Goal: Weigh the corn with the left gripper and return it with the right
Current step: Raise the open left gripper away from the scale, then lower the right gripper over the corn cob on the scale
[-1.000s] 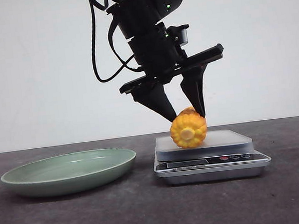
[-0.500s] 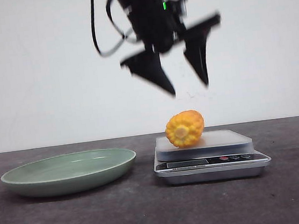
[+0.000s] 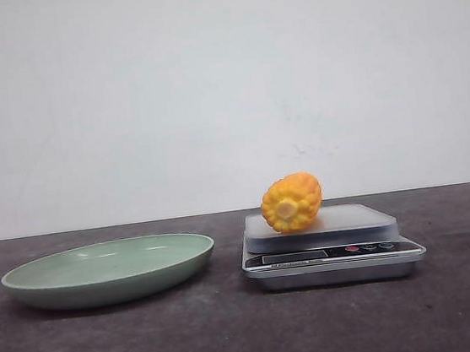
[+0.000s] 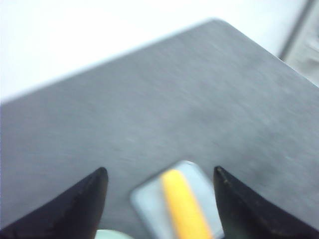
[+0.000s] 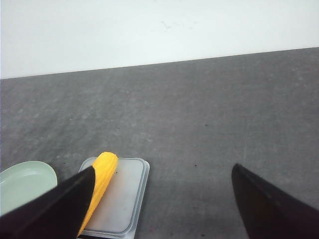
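Both grippers open, empty, high above desk (image 3: 236,337). Right gripper (image 5: 159,199) next: corn (image 3: 292,203) lies on kitchen scale (image 3: 332,254), toward its plate-side edge, long axis front-to-back, cut end facing front. Left gripper (image 4: 159,199) overhead, blurred.

Matte black, wedge-shaped tapering fingers on left hand (image 4: 159,209) and right hand (image 5: 162,209).

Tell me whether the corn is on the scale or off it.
On it. The corn lies on its side on the scale platform, cut end facing the front camera; no gripper touches it.
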{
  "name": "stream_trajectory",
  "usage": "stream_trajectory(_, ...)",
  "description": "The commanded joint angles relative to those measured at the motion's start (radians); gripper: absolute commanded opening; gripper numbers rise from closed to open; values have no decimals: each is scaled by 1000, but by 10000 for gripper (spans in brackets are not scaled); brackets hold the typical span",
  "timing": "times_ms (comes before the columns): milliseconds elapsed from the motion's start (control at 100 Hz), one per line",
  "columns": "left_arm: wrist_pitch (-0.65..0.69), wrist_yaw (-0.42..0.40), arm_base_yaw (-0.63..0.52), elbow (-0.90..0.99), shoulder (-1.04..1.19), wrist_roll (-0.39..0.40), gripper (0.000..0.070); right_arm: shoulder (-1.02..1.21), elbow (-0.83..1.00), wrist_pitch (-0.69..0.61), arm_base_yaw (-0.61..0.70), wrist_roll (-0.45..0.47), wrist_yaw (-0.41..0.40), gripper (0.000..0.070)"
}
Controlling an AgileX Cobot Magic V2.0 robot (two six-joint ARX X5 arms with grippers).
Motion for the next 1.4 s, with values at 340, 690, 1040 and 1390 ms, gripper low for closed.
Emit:
stream_trajectory(340,-289,-235,112,27,-425,24,393,27,20,10,47,-11,-2,553)
stream_trajectory(690,-554,-417,114,23,-655,-140,341,147,20,69,169,-11,-2,553)
stream_trajectory(1040,-555,-344,114,-200,-872,-272,341,332,20,215,327,5,2,553)
stream_trajectory(1390,-554,-317,114,-455,-1017,-372,342,617,29,337,478,75,55,554)
